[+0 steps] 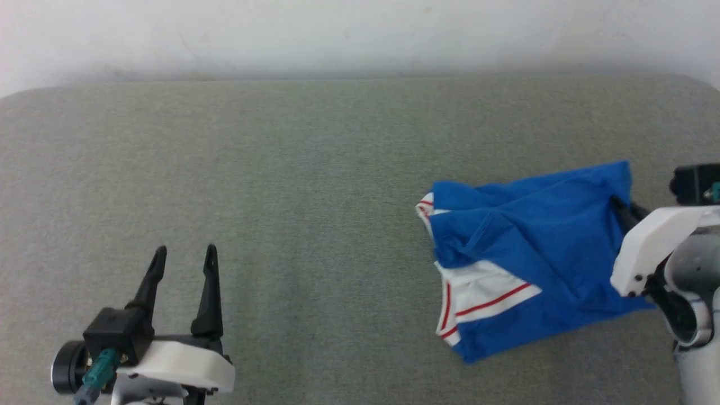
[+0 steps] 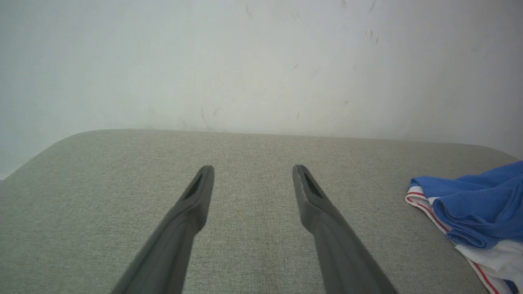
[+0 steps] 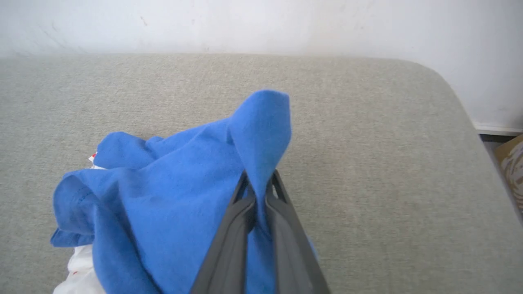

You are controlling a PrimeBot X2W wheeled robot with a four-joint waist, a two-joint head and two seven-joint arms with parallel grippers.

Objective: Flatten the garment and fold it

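The garment point(image 1: 534, 247) is a bright blue jersey with a white, red-striped sleeve, bunched at the right of the grey table point(image 1: 315, 169). My right gripper point(image 1: 619, 209) is shut on its right blue edge; in the right wrist view the dark fingers point(image 3: 241, 216) pinch a raised fold of the garment point(image 3: 261, 130). Far away at the lower left my left gripper point(image 1: 185, 256) stands open, nothing between its fingers. The left wrist view has that gripper point(image 2: 252, 171) above bare cloth, with the garment point(image 2: 478, 212) off at the right edge.
A white wall point(image 1: 360, 34) runs right behind the table's far edge. The table's rounded right corner point(image 3: 441, 81) lies close to the garment, with a cardboard box point(image 3: 512, 163) beyond it on the floor. Broad grey surface spreads left of the garment.
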